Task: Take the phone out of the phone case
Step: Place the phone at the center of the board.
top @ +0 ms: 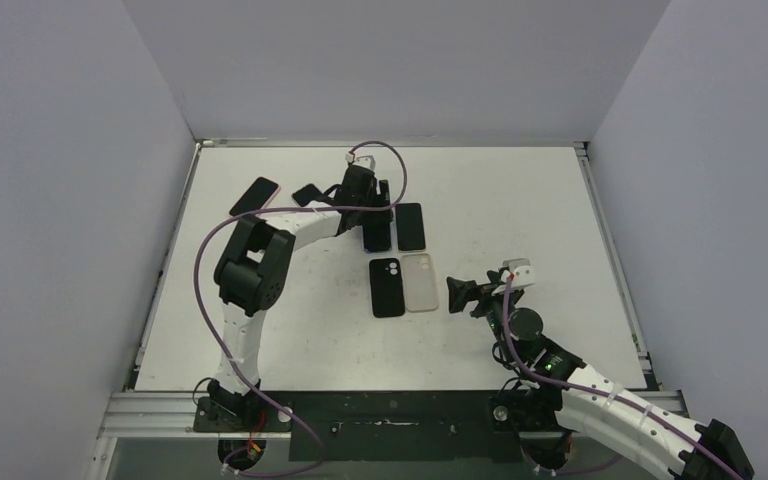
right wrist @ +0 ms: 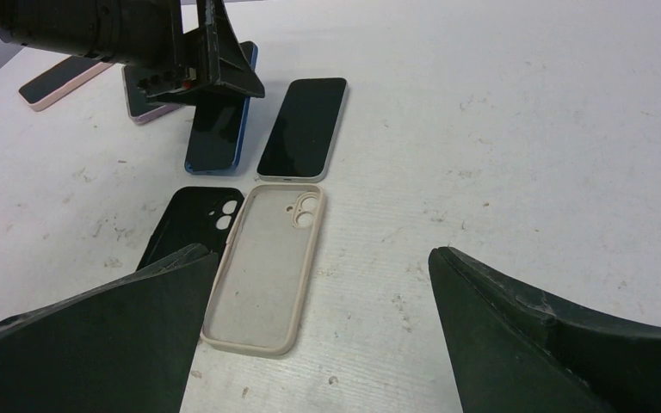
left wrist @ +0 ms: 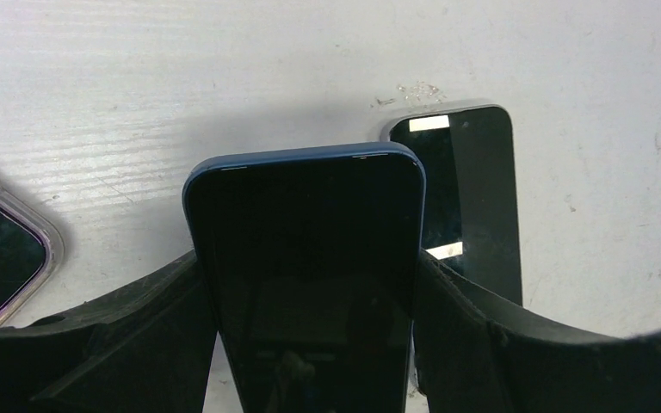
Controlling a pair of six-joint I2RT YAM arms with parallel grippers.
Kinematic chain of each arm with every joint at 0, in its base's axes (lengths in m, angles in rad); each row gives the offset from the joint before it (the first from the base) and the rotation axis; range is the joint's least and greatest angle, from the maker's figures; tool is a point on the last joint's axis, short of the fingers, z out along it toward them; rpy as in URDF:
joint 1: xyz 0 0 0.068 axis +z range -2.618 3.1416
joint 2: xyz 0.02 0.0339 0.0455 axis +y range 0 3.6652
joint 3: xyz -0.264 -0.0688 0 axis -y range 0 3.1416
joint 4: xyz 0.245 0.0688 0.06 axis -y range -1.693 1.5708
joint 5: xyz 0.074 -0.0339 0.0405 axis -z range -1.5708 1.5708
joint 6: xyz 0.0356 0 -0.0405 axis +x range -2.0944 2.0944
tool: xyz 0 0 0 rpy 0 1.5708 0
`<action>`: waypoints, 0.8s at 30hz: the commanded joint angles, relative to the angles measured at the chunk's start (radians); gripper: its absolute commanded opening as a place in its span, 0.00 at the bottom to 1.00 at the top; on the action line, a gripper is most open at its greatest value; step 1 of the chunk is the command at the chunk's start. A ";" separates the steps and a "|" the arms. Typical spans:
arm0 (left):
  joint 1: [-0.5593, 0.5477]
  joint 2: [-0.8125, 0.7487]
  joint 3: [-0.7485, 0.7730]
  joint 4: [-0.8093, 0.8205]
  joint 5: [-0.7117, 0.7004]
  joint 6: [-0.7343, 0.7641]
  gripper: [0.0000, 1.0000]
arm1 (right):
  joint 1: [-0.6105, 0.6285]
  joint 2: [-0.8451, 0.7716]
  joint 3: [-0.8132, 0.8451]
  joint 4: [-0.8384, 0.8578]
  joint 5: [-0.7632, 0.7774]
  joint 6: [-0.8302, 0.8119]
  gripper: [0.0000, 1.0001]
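Observation:
A blue-rimmed phone (left wrist: 305, 206) sits between the fingers of my left gripper (left wrist: 307, 258), which press on both its long sides; its near end rests on the table (right wrist: 219, 138). Right of it lies a bare phone with a silver rim (left wrist: 473, 198). In front of them lie an empty black case (right wrist: 194, 219) and an empty beige case (right wrist: 267, 267), camera cut-outs showing. My right gripper (right wrist: 318, 344) hangs open just right of the beige case, holding nothing. In the top view the left gripper (top: 378, 215) is mid-table at the back and the right gripper (top: 460, 295) at centre right.
Two more phones in cases lie at the back left: one in a pink case (top: 254, 195) and one in a clear purplish case (left wrist: 0, 249). The left arm (top: 260, 260) arches over the left half of the table. Walls close in three sides.

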State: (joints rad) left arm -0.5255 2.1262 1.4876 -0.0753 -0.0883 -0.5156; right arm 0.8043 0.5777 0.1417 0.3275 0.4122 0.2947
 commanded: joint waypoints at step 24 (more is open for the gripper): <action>0.054 0.001 -0.071 0.115 0.116 -0.065 0.65 | -0.017 0.030 0.018 0.013 -0.010 -0.009 1.00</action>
State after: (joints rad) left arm -0.4778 2.1517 1.4498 0.0216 -0.0013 -0.5709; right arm 0.7948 0.6033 0.1417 0.3244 0.4084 0.2951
